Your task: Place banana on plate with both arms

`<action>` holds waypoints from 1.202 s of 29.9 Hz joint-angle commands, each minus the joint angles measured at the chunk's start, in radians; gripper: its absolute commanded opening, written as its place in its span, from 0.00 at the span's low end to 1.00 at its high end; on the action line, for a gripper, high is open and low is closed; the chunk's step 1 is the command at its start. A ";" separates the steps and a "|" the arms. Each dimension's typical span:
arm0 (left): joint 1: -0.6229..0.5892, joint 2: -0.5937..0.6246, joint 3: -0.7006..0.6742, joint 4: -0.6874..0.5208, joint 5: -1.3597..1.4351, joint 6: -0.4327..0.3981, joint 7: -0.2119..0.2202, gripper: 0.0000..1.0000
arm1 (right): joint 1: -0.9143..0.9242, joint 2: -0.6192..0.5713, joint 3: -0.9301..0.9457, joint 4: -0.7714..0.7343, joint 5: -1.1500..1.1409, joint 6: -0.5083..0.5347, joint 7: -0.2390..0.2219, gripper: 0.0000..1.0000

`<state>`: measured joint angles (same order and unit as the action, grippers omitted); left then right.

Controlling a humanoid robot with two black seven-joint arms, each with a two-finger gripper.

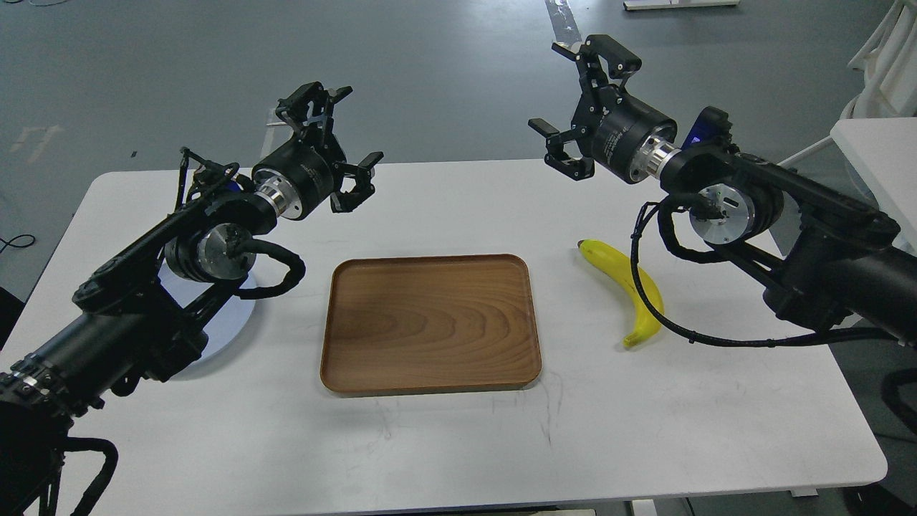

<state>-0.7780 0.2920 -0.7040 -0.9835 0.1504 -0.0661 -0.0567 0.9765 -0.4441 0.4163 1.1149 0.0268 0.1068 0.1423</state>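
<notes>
The yellow banana (pixel 630 294) lies on the white table right of the tray, its dark tip pointing up-left, with a black cable of my right arm crossing over it. The pale blue-grey plate (pixel 228 315) sits at the left, mostly hidden under my left arm. My left gripper (pixel 337 140) hovers open above the table's far left part, holding nothing. My right gripper (pixel 577 97) is raised open above the far edge, up and left of the banana, also holding nothing.
A rectangular brown wooden tray (pixel 430 322) lies in the middle of the white table (pixel 501 444). Another white table corner (pixel 877 154) and a white chair stand at the far right. Grey floor lies beyond the table's far edge.
</notes>
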 commanded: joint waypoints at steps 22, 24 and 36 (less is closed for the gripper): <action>-0.011 0.053 0.000 0.002 -0.012 -0.030 0.001 0.98 | -0.033 -0.008 0.048 -0.003 0.001 0.011 -0.010 1.00; -0.011 0.053 0.000 0.000 -0.012 -0.030 0.001 0.98 | -0.033 -0.007 0.048 -0.004 0.001 0.011 -0.010 1.00; -0.007 0.050 0.000 0.000 -0.012 -0.030 0.001 0.98 | -0.012 0.002 0.035 -0.020 -0.001 0.011 -0.016 1.00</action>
<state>-0.7873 0.3423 -0.7038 -0.9830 0.1380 -0.0967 -0.0551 0.9627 -0.4437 0.4519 1.0974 0.0261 0.1178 0.1283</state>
